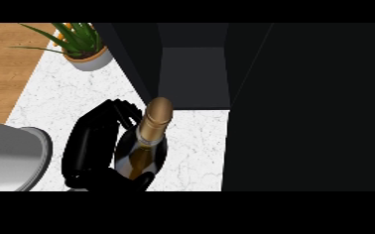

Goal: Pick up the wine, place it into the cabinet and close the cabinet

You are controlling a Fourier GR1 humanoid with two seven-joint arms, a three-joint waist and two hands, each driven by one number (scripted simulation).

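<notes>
light: even, bright on white counter [66, 94] | cabinet [293, 104] right of it: near-black, detail lost | glare: gold bottle [150, 129] neck sheen

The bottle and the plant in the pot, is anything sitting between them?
No. In the head view only bare white counter lies between the wine bottle and the potted plant, apart from the fingers of the left hand curled round the bottle.

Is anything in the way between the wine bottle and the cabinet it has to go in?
Nothing visible blocks it. The wine bottle is held tilted above the counter with the hand curled round it, right in front of the open cabinet. The potted plant sits off to the side.
</notes>
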